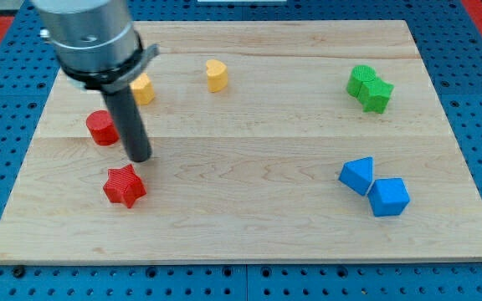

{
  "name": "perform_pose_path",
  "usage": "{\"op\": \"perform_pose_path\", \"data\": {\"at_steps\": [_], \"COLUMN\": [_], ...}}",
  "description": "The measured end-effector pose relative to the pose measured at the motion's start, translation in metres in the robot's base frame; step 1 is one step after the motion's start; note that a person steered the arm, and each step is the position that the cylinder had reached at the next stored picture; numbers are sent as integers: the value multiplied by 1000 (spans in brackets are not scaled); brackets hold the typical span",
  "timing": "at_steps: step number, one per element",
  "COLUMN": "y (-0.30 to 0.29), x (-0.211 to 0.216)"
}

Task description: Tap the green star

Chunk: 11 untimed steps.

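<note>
The green star (376, 94) lies near the view's upper right on the wooden board (249, 159), touching a second green block (360, 79) of rounded shape just above-left of it. My tip (140, 156) is far to the view's left, just above the red star (125, 186) and right of the red cylinder (102, 128). The tip touches neither red block as far as I can tell.
A yellow block (143, 89) sits partly behind the rod at the upper left. A yellow heart (216, 75) lies near the top middle. A blue triangular block (357, 175) and a blue cube (388, 197) touch at the lower right.
</note>
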<state>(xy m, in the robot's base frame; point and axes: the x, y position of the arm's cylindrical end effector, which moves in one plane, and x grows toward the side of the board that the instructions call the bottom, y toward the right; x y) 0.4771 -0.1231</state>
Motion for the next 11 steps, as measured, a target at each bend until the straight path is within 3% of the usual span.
{"op": "perform_pose_path", "data": {"at_steps": [1, 3, 4, 5, 6, 8, 10, 11], "y": [21, -22, 1, 101, 149, 270, 362, 380], "x": [35, 41, 34, 10, -27, -52, -83, -105]}}
